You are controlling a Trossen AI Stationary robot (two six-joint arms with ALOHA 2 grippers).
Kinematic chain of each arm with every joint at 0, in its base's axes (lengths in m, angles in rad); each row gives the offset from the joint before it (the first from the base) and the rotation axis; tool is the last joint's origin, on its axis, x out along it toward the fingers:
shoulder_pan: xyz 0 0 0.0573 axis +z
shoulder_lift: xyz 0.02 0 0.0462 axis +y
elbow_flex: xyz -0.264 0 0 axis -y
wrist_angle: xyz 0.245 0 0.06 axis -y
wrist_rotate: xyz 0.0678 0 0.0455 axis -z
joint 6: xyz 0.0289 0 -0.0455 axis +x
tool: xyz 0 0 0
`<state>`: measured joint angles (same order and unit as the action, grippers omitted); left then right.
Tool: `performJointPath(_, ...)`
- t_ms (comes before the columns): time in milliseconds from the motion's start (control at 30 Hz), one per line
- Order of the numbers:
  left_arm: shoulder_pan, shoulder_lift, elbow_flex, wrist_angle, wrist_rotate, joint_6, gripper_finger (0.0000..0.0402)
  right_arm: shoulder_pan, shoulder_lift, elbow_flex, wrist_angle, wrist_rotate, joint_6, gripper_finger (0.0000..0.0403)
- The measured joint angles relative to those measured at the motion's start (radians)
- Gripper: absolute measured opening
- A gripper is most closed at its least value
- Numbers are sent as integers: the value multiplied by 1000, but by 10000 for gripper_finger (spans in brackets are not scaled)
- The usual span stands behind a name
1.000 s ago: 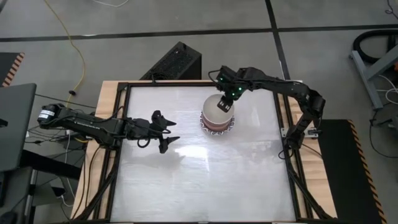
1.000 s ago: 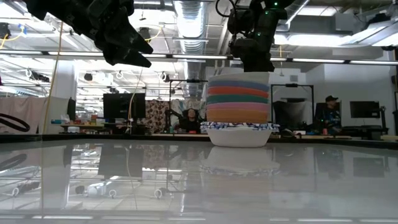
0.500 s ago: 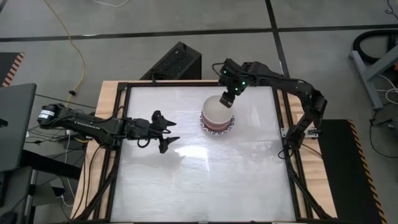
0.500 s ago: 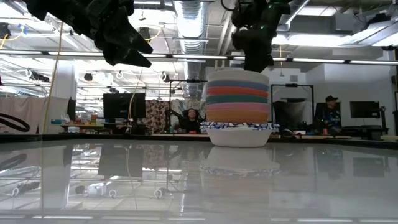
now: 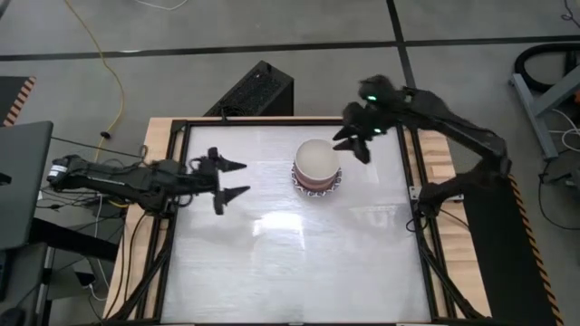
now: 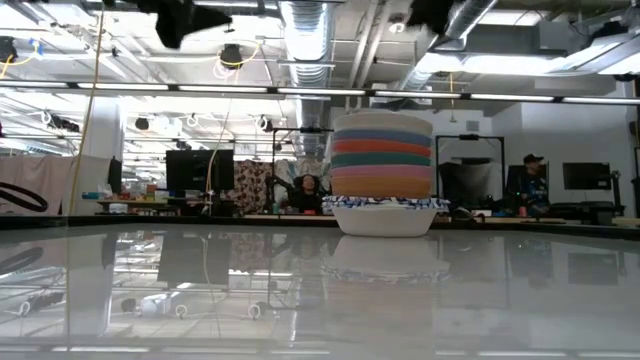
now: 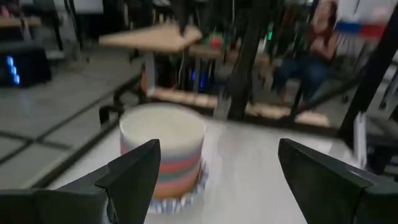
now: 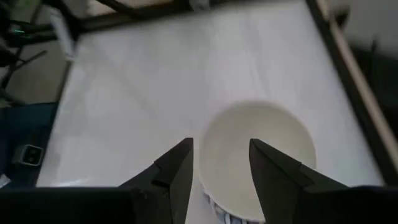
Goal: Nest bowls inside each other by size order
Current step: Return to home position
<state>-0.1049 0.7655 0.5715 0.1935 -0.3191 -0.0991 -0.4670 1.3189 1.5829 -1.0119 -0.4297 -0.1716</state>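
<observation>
The bowls stand nested in one stack [image 5: 316,166] at the table's far middle, resting on the widest white blue-rimmed bowl [image 6: 384,214], with a cream bowl [image 8: 257,147] on top and pink, green, orange and blue bands [image 6: 382,160] between. The stack also shows in the left wrist view [image 7: 163,154]. My right gripper [image 5: 353,145] is open and empty, above and to the right of the stack. My left gripper [image 5: 232,177] is open and empty, left of the stack, pointing at it.
The white tabletop [image 5: 299,254] has a black frame and wooden side rails [image 5: 154,154]. A black box [image 5: 254,91] lies on the floor beyond the far edge. People sit in the room behind the table [image 6: 527,180].
My right gripper has let go at the top of the stack and risen, drawing back toward the table's right edge. My left gripper has risen and drawn back toward the left edge. The stack has stayed where it was.
</observation>
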Motion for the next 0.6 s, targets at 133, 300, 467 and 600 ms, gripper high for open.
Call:
performJointPath(133,0,-95,1,-12,-2,8,314,49,-136,2,-33,18,52,177)
performJointPath(300,0,-190,1,-4,9,-67,314,140,-321,-40,15,37,45,178)
performJointPath(467,0,-323,1,-14,159,2,314,264,-557,-248,239,35,70,177)
performJointPath(600,0,-398,1,-41,280,36,314,322,-766,-473,416,104,161,177)
